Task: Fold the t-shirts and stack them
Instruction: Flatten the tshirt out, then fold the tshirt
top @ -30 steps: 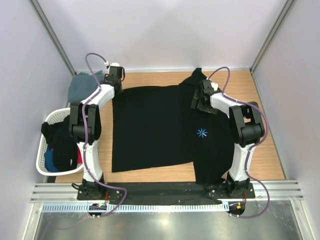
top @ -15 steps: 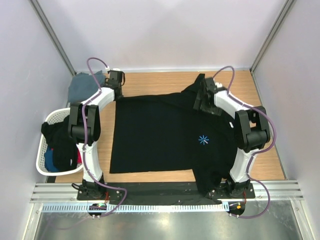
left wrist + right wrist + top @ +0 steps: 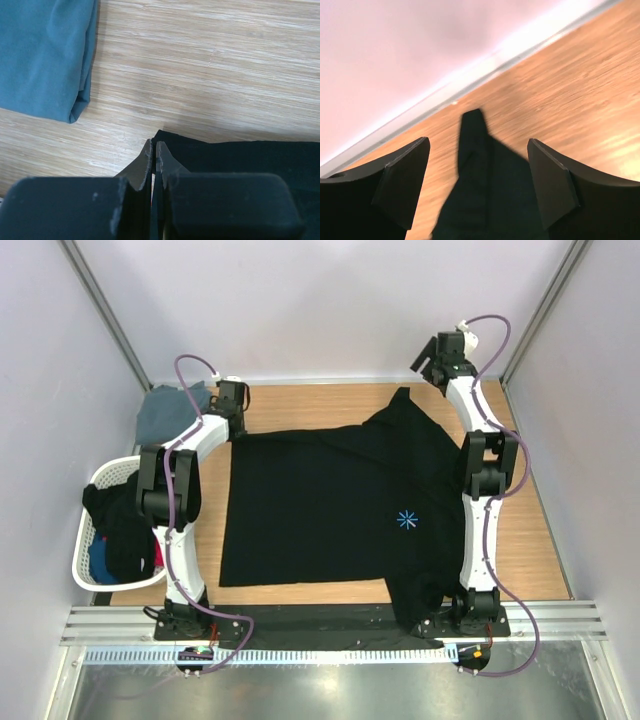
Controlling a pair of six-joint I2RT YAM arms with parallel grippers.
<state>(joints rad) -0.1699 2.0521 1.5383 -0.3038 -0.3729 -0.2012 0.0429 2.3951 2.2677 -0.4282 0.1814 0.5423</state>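
A basket (image 3: 82,530) of clothes sits at the table's (image 3: 540,530) left edge. The grey-blue shirt (image 3: 160,412) (image 3: 45,50) lies folded in the far left corner. Just beside it the left gripper (image 3: 233,400) (image 3: 153,150) is down at the wood, pinched narrow on what seems the far left corner of the black shirt (image 3: 310,500) (image 3: 240,157) (image 3: 480,190), which is spread across the middle, starburst (image 3: 406,519) up. The right gripper (image 3: 435,352) (image 3: 477,144) hangs over the far right corner, spread wide, holding nothing.
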